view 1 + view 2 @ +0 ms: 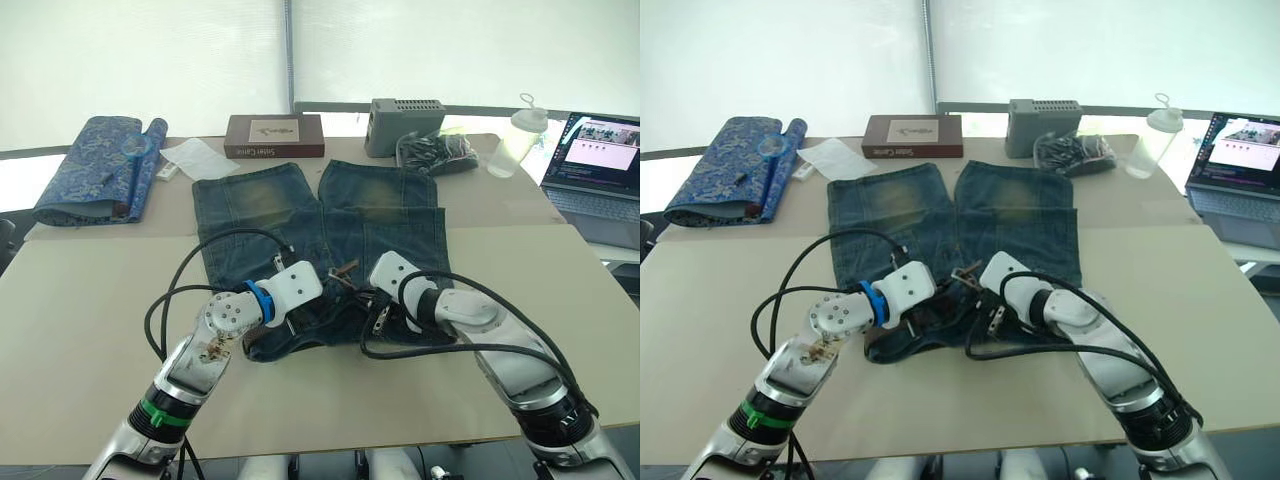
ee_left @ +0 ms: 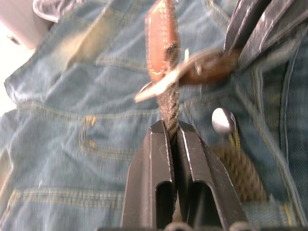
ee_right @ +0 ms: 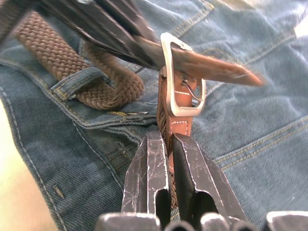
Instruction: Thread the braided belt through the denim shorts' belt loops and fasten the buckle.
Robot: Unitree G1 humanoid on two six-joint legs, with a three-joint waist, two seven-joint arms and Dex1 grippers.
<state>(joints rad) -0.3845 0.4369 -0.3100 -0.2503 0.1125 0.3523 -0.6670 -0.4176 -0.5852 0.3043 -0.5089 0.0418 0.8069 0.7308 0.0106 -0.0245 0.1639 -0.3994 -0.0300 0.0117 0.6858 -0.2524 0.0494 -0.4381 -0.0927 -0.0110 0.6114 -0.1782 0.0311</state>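
While both grippers meet at the lower centre of the head views, one pair of shorts (image 1: 300,225) lies flat on the table (image 1: 90,320), legs pointing to the upper part of the frame and waistband nearest the robot. One belt (image 3: 62,62) runs along that waistband; in the right wrist view its braided strap passes under one belt loop (image 3: 79,79). The left gripper (image 2: 172,132) is clamped on the braided strap just below the single silver buckle (image 3: 180,77). The right gripper (image 3: 163,139) pinches the tan leather end that carries the buckle, holding it upright above the denim. A brown leather tip (image 3: 216,72) passes through the buckle frame, and the prong shows inside it. One metal shorts button (image 2: 222,120) sits beside the strap.

Black cables (image 1: 190,280) loop from each arm across the shorts and table, partly covering the waistband. Along the upper edge of the frame stand a rolled blue cloth (image 1: 95,165) at upper left, a white sheet (image 1: 200,157), a brown box (image 1: 274,135), a grey box (image 1: 405,125) with a dark bundle (image 1: 435,152) beside it, one clear bottle (image 1: 518,140), and a laptop (image 1: 595,165), open, at upper right.
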